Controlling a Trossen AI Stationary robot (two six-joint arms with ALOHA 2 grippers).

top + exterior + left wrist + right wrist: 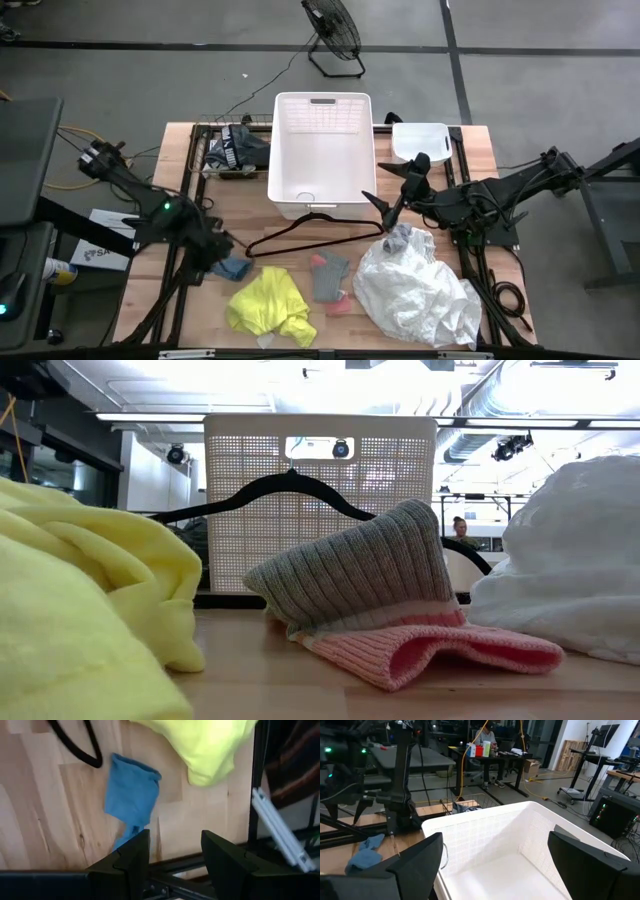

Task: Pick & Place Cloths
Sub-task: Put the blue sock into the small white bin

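A small blue cloth [236, 268] lies flat on the table at the left; it also shows in the left wrist view [131, 795]. My left gripper [220, 247] [175, 837] is open just left of it, with one fingertip [140, 845] beside the cloth's end. A yellow cloth [268, 305], a grey-and-pink piece [330, 278] [370, 590], a small grey piece [398, 238] and a large white cloth [420, 292] lie along the near edge. My right gripper [380, 208] [495, 850] is open and empty at the near right corner of the white basket [322, 155].
A black hanger [310, 235] lies between the basket and the cloths. Dark clothes [235, 148] lie at the far left and a small white tub [420, 140] at the far right. Black frame rails run along both sides of the table. A person sits at a desk far behind [487, 737].
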